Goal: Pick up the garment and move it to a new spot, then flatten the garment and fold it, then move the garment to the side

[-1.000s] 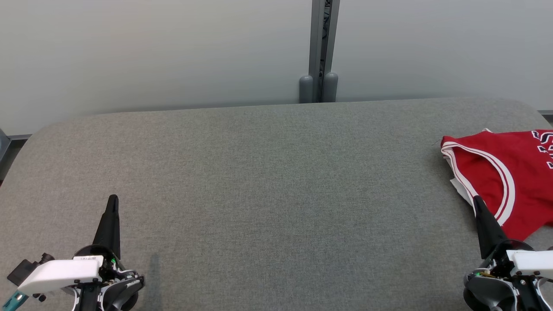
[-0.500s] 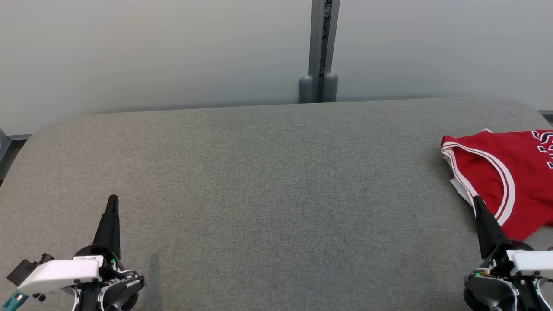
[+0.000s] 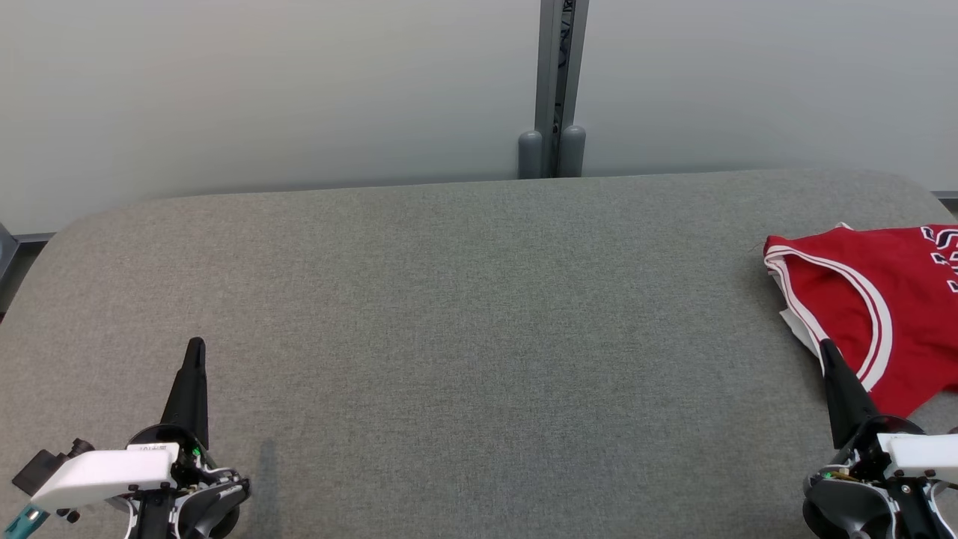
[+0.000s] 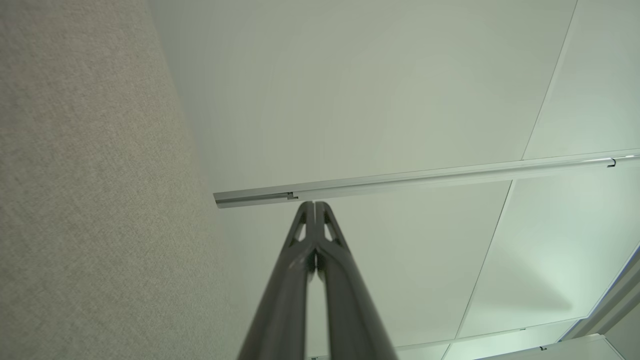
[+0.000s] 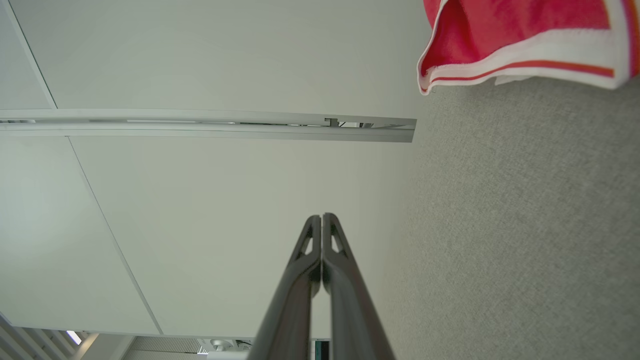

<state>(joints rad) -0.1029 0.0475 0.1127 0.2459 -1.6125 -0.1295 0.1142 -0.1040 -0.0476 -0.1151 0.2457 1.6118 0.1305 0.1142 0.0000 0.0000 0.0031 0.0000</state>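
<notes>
Nearest you, the left end effector (image 3: 196,344) sits low at the left and the right end effector (image 3: 825,346) low at the right. Each has its two fingers pressed together and holds nothing. The right one's tip shows against the near edge of the red garment (image 3: 920,314); you cannot tell whether it touches the cloth. That garment lies on the counter (image 3: 479,337) far to the right, and its right portion runs out of the head view. A garment off to the side fits one waiting to be picked up, and equally one folded and set aside. How neatly it lies is cut off from sight. Between the arms and beyond them, the counter's grey cloth gives you broad room for moving. Its far edge, rounded at both corners, runs close under the pale wall (image 3: 262,90) and a grey post (image 3: 557,90).
</notes>
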